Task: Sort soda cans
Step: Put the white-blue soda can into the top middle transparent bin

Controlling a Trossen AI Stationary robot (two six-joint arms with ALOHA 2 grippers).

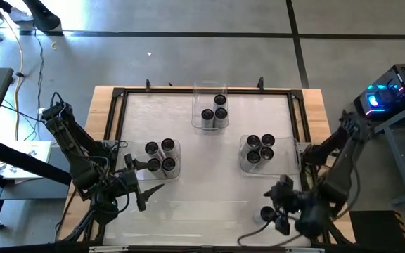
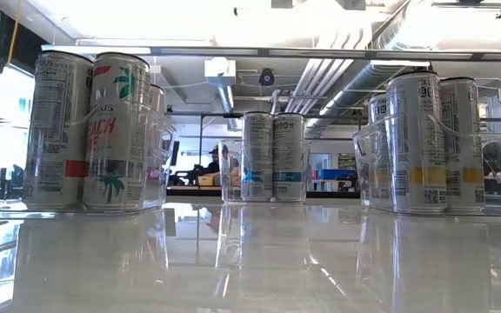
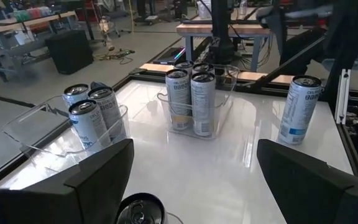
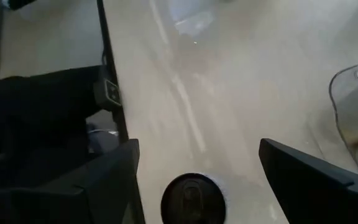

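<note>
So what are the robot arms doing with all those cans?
They're sorting soda cans into three clear trays. The left tray holds four cans, the middle tray three, and the right tray four. One loose can stands on the table near the front. The right gripper hovers open just over it, ready to grab. The left gripper waits open beside the left tray, holding nothing.

The cans (image 1: 160, 156) have dark tops with silvery rims and pale grey-white sides; one (image 2: 115, 130) carries red lettering and a green palm print, others (image 2: 272, 157) blue bands, others (image 2: 429, 142) yellow bands. The trays (image 1: 176, 166) are clear; the table (image 1: 209, 204) is glossy white with a black frame and tan wooden edge; both grippers, left (image 1: 140, 184) and right (image 1: 276, 205), are black.
</note>
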